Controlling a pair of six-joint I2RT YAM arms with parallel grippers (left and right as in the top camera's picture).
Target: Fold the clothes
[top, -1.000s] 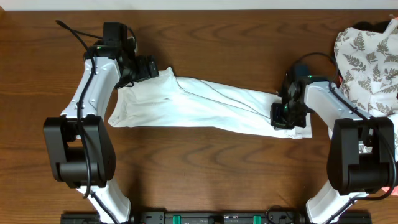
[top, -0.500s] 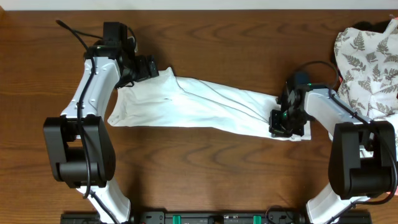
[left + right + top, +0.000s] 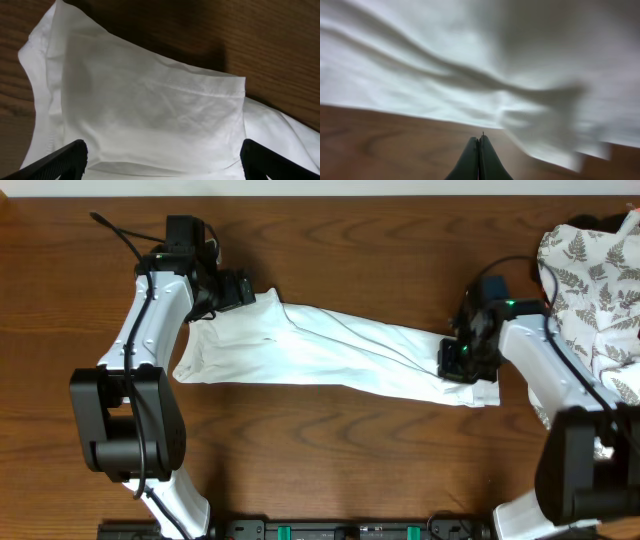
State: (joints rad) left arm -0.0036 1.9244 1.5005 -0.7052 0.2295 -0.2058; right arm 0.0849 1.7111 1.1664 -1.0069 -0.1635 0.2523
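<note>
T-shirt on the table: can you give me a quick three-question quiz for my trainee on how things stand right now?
1. True or false: the left gripper stands wide open over one end of the white T-shirt.
2. Multiple choice: what lies at the right end of the table? A. a white fern-print cloth. B. a folded pair of jeans. C. a cardboard box.
3. Fill in: the right gripper, at the T-shirt's other end, is ___ (open or shut).

Key: 1 true; 2 A; 3 shut.
</note>
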